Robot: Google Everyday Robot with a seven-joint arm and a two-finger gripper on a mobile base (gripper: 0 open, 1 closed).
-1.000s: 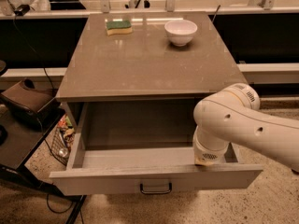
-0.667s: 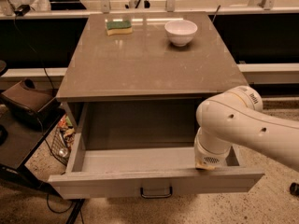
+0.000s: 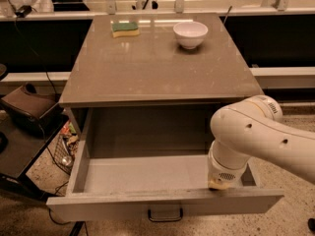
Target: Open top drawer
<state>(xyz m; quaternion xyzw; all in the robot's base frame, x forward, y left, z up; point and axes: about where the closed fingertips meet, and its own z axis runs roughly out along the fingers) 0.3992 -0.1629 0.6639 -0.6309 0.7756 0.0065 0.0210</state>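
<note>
The top drawer [image 3: 147,173] is a wide grey box under the tabletop, pulled far out toward me, and its inside is bare. Its flat front [image 3: 98,208] carries a small black bar handle [image 3: 165,214] at the lower middle. My white arm [image 3: 256,136] reaches in from the right. Its wrist points down, and my gripper [image 3: 220,183] sits at the drawer's front right corner, just behind the front panel. The gripper's tip is hidden behind the wrist and the panel.
The grey tabletop [image 3: 157,68] holds a white bowl [image 3: 190,33] at the back right and a green-yellow sponge [image 3: 125,29] at the back left. A dark bag [image 3: 29,109] on a black table and a wire basket [image 3: 66,151] with cables stand to the left above the speckled floor.
The drawer has slid a little further out toward me. My wrist and gripper moved the same way with its front right corner.
</note>
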